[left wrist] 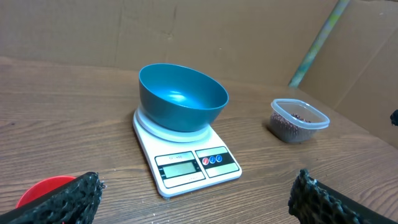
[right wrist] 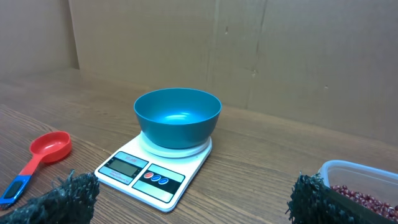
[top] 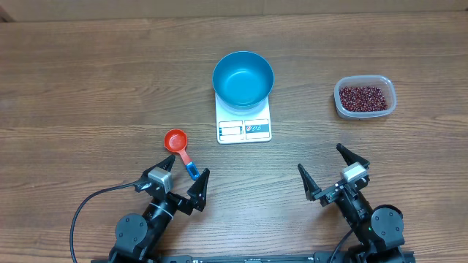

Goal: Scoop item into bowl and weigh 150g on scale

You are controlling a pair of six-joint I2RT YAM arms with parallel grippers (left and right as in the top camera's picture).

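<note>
Beans (top: 364, 96), tiny, glossy and dark red-brown, lie as a loose maroon layer in a clear rounded-rectangular tub (top: 365, 115) on the right side of the table (top: 88, 88). Well apart from it, at the middle, a round bright blue bowl (top: 243, 78) sits on a flat white scale (top: 244, 129). The bowl's smooth inside catches the light, and the scale's display window and buttons face the arms. A red scoop (top: 175, 140) with a blue-tipped handle lies left of the scale. Seen from above, the handle's end reaches between the spread fingers of the left end effector (top: 189, 165), which is wide open and holds nothing. The right end effector (top: 319, 156) is likewise wide open and holds nothing, near the table's front edge.
</note>
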